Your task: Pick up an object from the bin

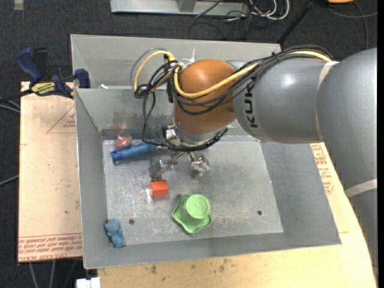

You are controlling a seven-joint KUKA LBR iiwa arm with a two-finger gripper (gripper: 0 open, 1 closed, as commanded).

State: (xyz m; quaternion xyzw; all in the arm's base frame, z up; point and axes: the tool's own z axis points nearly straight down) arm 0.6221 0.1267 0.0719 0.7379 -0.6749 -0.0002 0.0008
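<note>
My gripper (179, 167) hangs over the middle of the bin, its two fingers spread apart and open with nothing between them. Just below its left fingertip lies a small orange-red block (159, 189) on the bin floor, close to the finger but not between the fingers. A green flower-shaped piece (192, 212) with a round top sits in front of the gripper, toward the near wall. A blue cylinder (132, 153) lies to the gripper's left near the back wall.
A small pinkish-red thing (123, 141) rests beside the blue cylinder's far end. A light blue lumpy figure (114, 232) lies in the near left corner. The arm and its orange cover with cables reach in from the right, above the bin's back half.
</note>
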